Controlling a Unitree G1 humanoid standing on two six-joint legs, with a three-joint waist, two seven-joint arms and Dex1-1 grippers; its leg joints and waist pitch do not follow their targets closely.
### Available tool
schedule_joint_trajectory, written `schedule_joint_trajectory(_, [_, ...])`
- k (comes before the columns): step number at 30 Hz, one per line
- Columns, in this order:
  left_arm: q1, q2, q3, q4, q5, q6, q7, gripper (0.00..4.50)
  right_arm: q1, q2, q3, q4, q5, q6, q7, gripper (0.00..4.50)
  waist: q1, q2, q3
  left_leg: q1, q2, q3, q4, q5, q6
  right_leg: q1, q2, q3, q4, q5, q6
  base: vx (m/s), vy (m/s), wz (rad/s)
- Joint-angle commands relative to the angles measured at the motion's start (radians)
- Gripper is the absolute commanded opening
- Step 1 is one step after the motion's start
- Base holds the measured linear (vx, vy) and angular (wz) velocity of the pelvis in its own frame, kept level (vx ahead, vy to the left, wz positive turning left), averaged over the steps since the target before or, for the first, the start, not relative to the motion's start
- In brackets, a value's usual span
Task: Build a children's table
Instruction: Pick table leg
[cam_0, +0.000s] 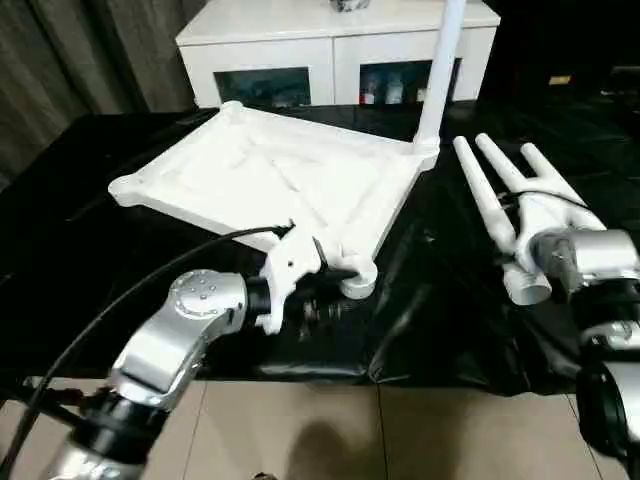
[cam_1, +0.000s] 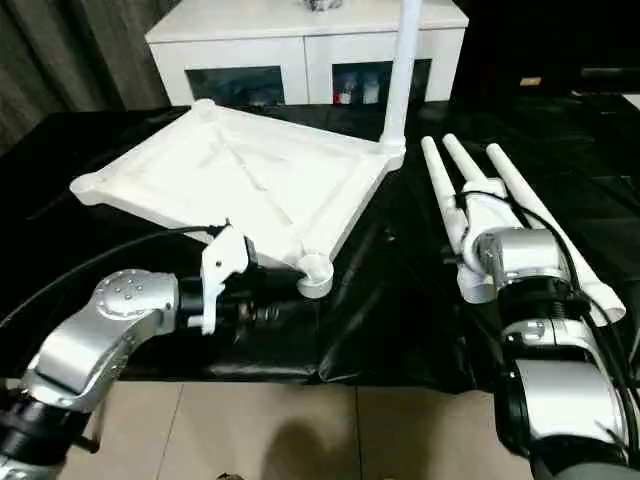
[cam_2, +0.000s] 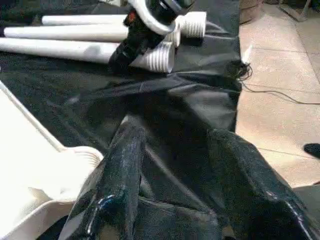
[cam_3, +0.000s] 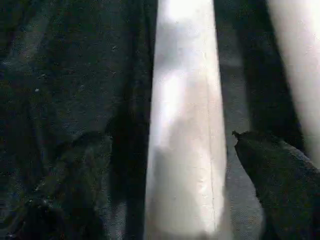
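The white tabletop (cam_0: 270, 170) lies upside down and tilted on the black-covered table. One white leg (cam_0: 440, 70) stands upright in its far right corner socket. Three more legs (cam_0: 492, 205) lie side by side on the right. My left gripper (cam_2: 175, 132) is open beside the near corner socket (cam_0: 358, 283), with only black cloth between its fingers (cam_2: 115, 190). My right gripper (cam_3: 167, 137) is open and straddles one lying leg (cam_3: 182, 150), with a gap on each side. My right wrist (cam_0: 585, 255) hovers over the legs' thick ends.
A white cabinet (cam_0: 330, 40) with dark glass doors stands behind the table. The black cover (cam_0: 420, 320) is wrinkled near the front edge, and tiled floor (cam_0: 400, 430) lies below it. A black cable (cam_0: 130, 290) runs along my left arm.
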Motion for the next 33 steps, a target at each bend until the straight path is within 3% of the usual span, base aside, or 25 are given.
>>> schedule_joint_trajectory(1, [-0.001, 0.013, 0.007, -0.021, -0.004, 0.011, -0.003, 2.42, 0.0, 0.001, -0.015, 0.049, 0.01, 0.018, 0.006, 4.02, 0.003, -0.027, -0.067, 0.027, 0.03, 0.0, -0.063, -0.166, 0.035, 0.046, -0.03, 0.017, -0.058, -0.115, -0.286, 0.0, 0.0, 0.0])
schedule_joint_trajectory(3, [-0.004, 0.02, 0.012, -0.032, -0.005, 0.022, 0.003, 2.42, -0.016, 0.003, -0.031, 0.085, 0.022, 0.018, 0.01, 3.68, 0.005, -0.024, -0.067, 0.029, 0.03, 0.0, -0.064, -0.183, 0.018, 0.044, -0.03, 0.018, -0.061, -0.141, -0.274, 0.0, 0.0, 0.0])
schedule_joint_trajectory(6, [-0.004, 0.031, 0.015, -0.048, -0.011, 0.045, 0.002, 2.42, -0.031, 0.004, -0.041, 0.117, 0.032, 0.019, 0.017, 3.55, 0.003, -0.027, -0.064, 0.027, 0.028, -0.001, -0.067, -0.209, 0.004, 0.045, -0.031, 0.018, -0.062, -0.169, -0.266, 0.0, 0.0, 0.0])
schedule_joint_trajectory(18, [-0.017, 0.037, 0.025, -0.05, -0.016, 0.058, 0.025, 2.42, -0.047, -0.007, -0.068, 0.22, 0.05, 0.002, 0.029, 2.42, 0.001, -0.026, -0.064, 0.027, 0.027, -0.003, -0.069, -0.242, -0.013, 0.045, -0.03, 0.016, -0.065, -0.187, -0.259, 0.0, 0.0, 0.0])
schedule_joint_trajectory(23, [-0.036, 0.021, 0.049, -0.032, -0.027, 0.071, 0.047, 2.58, -0.051, -0.016, -0.113, 0.225, 0.07, -0.02, -0.026, 2.02, 0.001, -0.029, -0.065, 0.03, 0.027, -0.002, -0.069, -0.251, -0.018, 0.044, -0.03, 0.017, -0.066, -0.186, -0.261, 0.0, 0.0, 0.0])
schedule_joint_trajectory(27, [-0.062, -0.034, 0.108, 0.02, -0.026, 0.057, 0.138, 2.78, -0.036, -0.013, -0.211, 0.15, 0.118, -0.068, -0.136, 1.88, -0.001, -0.033, -0.065, 0.027, 0.024, -0.003, -0.069, -0.238, -0.015, 0.046, -0.032, 0.018, -0.069, -0.197, -0.248, 0.0, 0.0, 0.0])
schedule_joint_trajectory(31, [-0.07, -0.068, 0.144, 0.049, -0.032, 0.032, 0.189, 3.17, 0.008, 0.016, -0.247, 0.027, 0.144, -0.15, -0.142, 1.86, -0.001, -0.033, -0.069, 0.025, 0.024, -0.003, -0.067, -0.204, 0.002, 0.047, -0.03, 0.017, -0.07, -0.163, -0.231, 0.0, 0.0, 0.0])
schedule_joint_trajectory(32, [-0.081, -0.102, 0.184, 0.072, -0.049, 0.016, 0.232, 3.27, 0.068, 0.063, -0.273, -0.134, 0.189, -0.283, -0.084, 1.86, -0.001, -0.031, -0.07, 0.019, 0.022, -0.001, -0.066, -0.175, 0.02, 0.051, -0.031, 0.017, -0.068, -0.124, -0.232, 0.0, 0.0, 0.0])
schedule_joint_trajectory(33, [-0.081, -0.102, 0.184, 0.072, -0.049, 0.016, 0.232, 3.27, 0.068, 0.063, -0.273, -0.134, 0.189, -0.283, -0.084, 1.86, -0.001, -0.032, -0.072, 0.02, 0.024, -0.001, -0.063, -0.17, 0.028, 0.049, -0.034, 0.019, -0.067, -0.109, -0.229, 0.0, 0.0, 0.0])
